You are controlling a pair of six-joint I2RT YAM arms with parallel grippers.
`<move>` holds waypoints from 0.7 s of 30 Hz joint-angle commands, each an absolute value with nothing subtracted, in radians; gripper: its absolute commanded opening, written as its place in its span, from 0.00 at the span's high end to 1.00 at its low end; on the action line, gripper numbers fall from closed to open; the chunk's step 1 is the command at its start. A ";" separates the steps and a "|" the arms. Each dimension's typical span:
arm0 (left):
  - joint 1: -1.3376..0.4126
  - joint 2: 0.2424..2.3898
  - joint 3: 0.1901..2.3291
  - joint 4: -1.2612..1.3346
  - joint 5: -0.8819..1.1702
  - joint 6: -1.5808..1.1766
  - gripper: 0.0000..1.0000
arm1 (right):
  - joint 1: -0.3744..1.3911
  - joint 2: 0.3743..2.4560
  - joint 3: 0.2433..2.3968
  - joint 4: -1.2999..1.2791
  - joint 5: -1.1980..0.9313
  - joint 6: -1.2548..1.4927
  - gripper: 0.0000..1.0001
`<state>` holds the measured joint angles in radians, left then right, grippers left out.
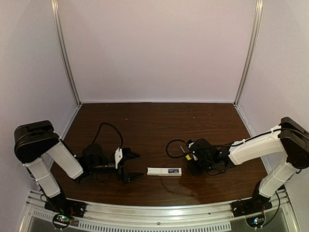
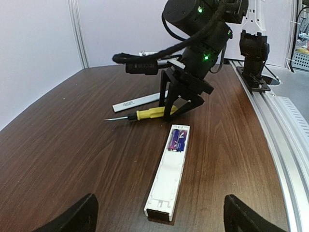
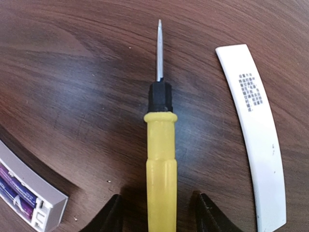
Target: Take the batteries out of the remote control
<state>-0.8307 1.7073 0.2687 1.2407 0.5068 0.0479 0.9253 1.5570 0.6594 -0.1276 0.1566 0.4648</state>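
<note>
Purple-blue, both little cylindrical batteries (image 2: 177,140) sit in the slim white plastic remote control (image 2: 168,186), just left of the right claw (image 3: 157,215). The flat white cover strip (image 3: 256,135) is already off. That claw's spread around the yellow-handled screwdriver (image 3: 161,159), not gripping. Left claw (image 1: 131,167) gapes too. Prying's all left, I reckon.

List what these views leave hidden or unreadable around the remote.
- Top view: batteries too small, only a dark speck in the remote control.
- Right wrist: screwdriver handle end cut off by the bottom edge; remote mostly off-frame left.
- Left wrist: handle end hidden behind the right gripper.
- Both wrist views: print on the cover strip too blurred to read.
</note>
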 commanded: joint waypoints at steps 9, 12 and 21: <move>-0.823 1.711 0.274 1.277 0.529 0.063 0.09 | 0.927 1.565 0.662 -0.118 0.153 0.453 0.79; -0.824 1.711 0.274 1.277 0.528 0.063 0.09 | 0.925 1.567 0.669 -0.124 0.157 0.449 0.88; -0.823 1.708 0.270 1.278 0.524 0.065 0.09 | 0.925 1.480 0.699 -0.164 0.127 0.421 1.00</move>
